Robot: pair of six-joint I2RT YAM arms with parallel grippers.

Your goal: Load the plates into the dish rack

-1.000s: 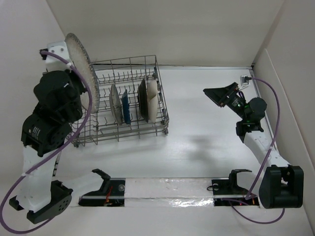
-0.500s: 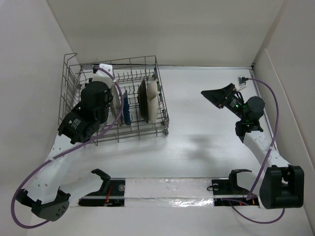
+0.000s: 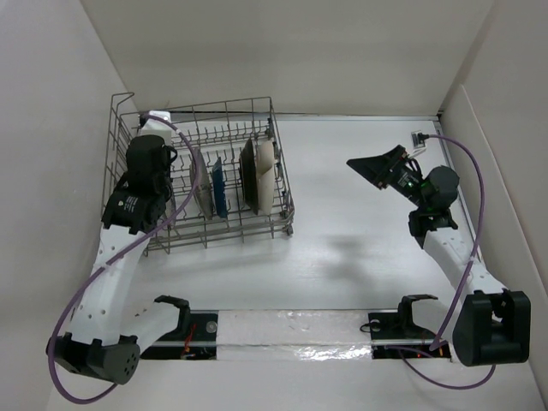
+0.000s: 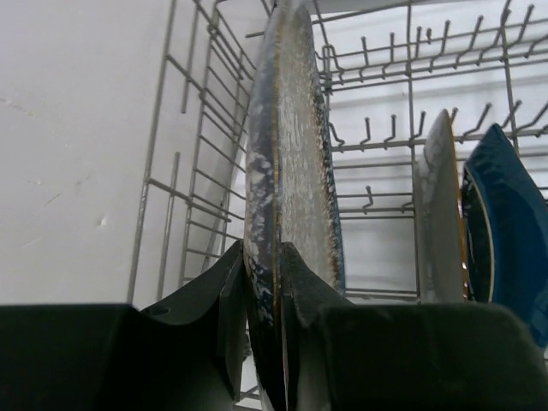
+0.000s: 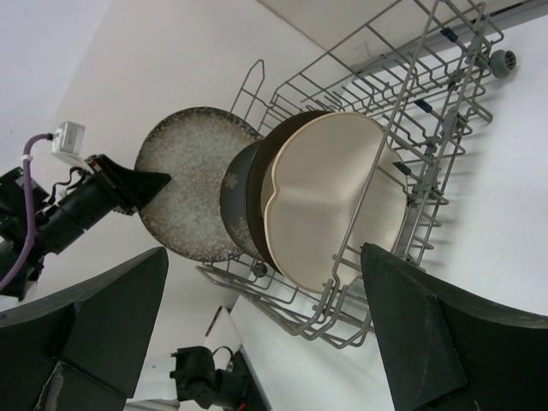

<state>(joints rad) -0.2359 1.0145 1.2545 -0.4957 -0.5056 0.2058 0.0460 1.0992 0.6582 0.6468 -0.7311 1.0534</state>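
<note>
My left gripper (image 4: 261, 287) is clamped on the near rim of the speckled grey-beige round plate (image 4: 291, 171). The plate stands on edge inside the left end of the grey wire dish rack (image 4: 184, 184), with its faces parallel to the cream brown-rimmed plate (image 4: 432, 214) slotted further toward the middle. I judge letting go depends on the far edge sitting between tines, which I cannot see. My right gripper (image 3: 373, 165) hangs wide open well apart from the rack, so the left arm is the nearer one.

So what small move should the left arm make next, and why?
Probably ease the speckled plate straight down until it seats between tines, then open. The left gripper is shut on its rim. The plate stands on edge inside the dish rack, apart from the neighbouring cream plate. Whether its bottom edge rests on the wires is hidden.
</note>
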